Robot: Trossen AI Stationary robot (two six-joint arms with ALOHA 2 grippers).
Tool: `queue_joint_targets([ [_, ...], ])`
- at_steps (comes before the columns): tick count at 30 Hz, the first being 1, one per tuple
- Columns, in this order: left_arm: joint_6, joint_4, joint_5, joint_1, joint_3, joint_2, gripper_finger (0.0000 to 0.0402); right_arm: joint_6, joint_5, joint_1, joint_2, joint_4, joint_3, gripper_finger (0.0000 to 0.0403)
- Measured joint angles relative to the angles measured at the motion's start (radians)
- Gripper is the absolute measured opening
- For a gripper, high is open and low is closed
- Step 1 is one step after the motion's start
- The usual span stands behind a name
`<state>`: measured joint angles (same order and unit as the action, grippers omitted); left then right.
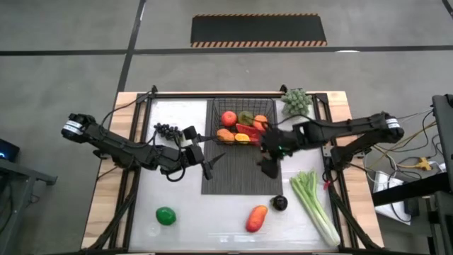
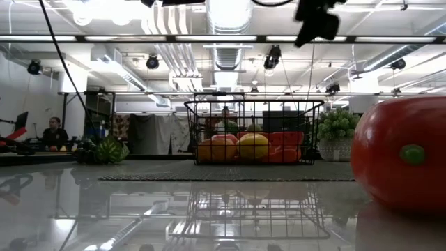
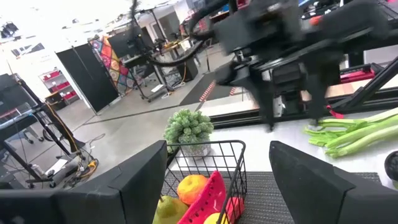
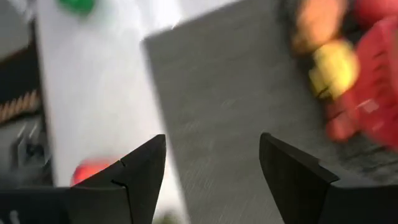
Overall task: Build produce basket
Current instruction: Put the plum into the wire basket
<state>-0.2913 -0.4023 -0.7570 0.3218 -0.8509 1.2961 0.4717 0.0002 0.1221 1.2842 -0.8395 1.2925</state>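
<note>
Nearby, celery [image 1: 315,207], mango [image 1: 256,218], lime [image 1: 165,216] outside basket [image 1: 241,129]; both tools apart, seemingly empty.

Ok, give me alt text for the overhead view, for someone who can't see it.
Black wire basket holding assorted toy produce sits at the far end of a dark mat. Both arms' open tools, left tool and right tool, hover empty over the mat; celery lies to the right.
</note>
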Motion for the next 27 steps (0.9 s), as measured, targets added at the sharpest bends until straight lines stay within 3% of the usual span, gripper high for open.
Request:
queue_joint_targets([
  [6, 0.000, 0.000, 0.000, 0.000, 0.000, 0.000, 0.0266, 0.051, -0.086, 0.168, 0.004, -0.111, 0.007, 0.0249],
  [16, -0.001, 0.000, 0.000, 0.000, 0.000, 0.000, 0.0266, 0.368, -0.118, 0.343, 0.117, -0.206, 0.010, 0.0337],
  [21, -0.002, 0.000, 0.000, 0.000, 0.000, 0.000, 0.0266, 0.306, -0.128, 0.448, 0.216, -0.209, 0.010, 0.0333],
  [27, -0.003, 0.000, 0.000, 0.000, 0.000, 0.000, 0.0266, 0.320, -0.042, 0.509, 0.316, -0.236, 0.010, 0.0326],
])
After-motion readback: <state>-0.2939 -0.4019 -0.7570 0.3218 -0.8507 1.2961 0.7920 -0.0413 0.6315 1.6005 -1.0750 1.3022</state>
